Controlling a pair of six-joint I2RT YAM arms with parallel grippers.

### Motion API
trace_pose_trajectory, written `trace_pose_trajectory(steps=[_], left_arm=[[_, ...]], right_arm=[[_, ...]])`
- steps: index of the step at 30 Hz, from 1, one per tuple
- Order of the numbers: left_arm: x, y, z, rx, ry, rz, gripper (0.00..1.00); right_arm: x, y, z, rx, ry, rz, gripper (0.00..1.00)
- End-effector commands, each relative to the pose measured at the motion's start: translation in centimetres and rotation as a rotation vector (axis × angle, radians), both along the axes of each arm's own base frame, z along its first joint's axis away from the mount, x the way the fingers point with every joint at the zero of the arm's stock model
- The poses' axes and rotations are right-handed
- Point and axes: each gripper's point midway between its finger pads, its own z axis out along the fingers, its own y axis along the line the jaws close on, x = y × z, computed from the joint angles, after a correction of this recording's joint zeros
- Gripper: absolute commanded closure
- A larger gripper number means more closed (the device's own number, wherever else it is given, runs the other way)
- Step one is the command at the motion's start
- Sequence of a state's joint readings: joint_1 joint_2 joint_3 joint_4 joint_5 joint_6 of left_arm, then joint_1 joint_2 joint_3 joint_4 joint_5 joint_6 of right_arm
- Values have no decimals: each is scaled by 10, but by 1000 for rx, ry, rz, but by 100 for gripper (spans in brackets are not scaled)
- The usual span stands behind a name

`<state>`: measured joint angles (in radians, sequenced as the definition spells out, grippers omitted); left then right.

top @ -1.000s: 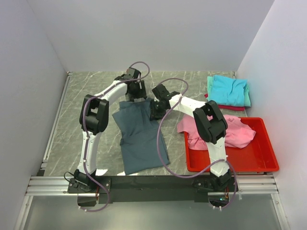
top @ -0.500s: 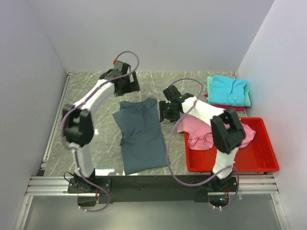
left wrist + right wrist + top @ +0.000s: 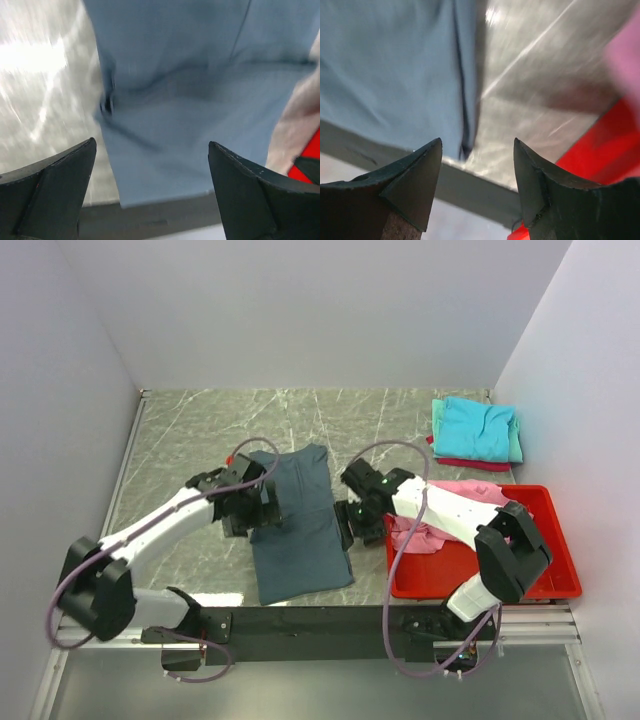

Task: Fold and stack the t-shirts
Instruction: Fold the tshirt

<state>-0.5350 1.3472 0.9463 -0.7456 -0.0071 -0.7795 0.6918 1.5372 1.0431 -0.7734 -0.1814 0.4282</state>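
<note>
Slate-grey tee (image 3: 300, 540) under left fingers (image 3: 50, 190), right fingers (image 3: 412, 185) (both pairs spread)

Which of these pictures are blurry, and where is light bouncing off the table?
Top external: sharp and evenly lit, with one small bright patch on the table by its near edge. Left wrist: the blue-grey t-shirt is smeared, and glare whitens the table at upper left. Right wrist: also smeared, with bright streaks on the table and the red bin a soft blur.

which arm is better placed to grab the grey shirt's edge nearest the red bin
Right. The open right gripper sits by that edge of the grey shirt; the left gripper is at the opposite edge.
</note>
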Motion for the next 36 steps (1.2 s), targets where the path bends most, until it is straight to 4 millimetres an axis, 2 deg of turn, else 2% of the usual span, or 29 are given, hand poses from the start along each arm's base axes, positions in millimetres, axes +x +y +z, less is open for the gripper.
trace_pose_trajectory(steps=[1,3,7,11,17,21,25,28,31,34,35,36], left_arm=[[-30,-4,10,-80,36,54,1],[-45,-4,10,-93,52,54,1],[-74,1,-4,-91,105,57,1],[-91,-3,-10,-120,122,55,2],[-108,-8,-14,-109,140,61,2],[-114,-11,-16,-120,146,68,2],[-117,-12,-17,-104,149,66,2],[-118,-15,-16,-102,144,51,2],[-123,-17,-19,-97,149,23,7],[-134,-15,-25,-55,173,-1,8],[-139,-15,-26,-45,180,-10,8],[-143,-15,-26,-38,188,-16,8]], right_arm=[[-36,3,2,3,59,46,34],[-56,5,-8,-16,99,65,35],[-77,5,-23,-22,136,70,35],[-79,5,-32,-21,137,66,35],[-77,14,-36,-4,148,92,36],[-73,21,-34,6,135,105,36],[-77,19,-46,-11,155,107,38],[-77,20,-51,-20,159,117,44],[-82,20,-59,-29,190,136,53],[-86,17,-64,-54,219,147,76],[-86,16,-64,-57,224,146,93],[-87,16,-63,-61,226,149,98]])
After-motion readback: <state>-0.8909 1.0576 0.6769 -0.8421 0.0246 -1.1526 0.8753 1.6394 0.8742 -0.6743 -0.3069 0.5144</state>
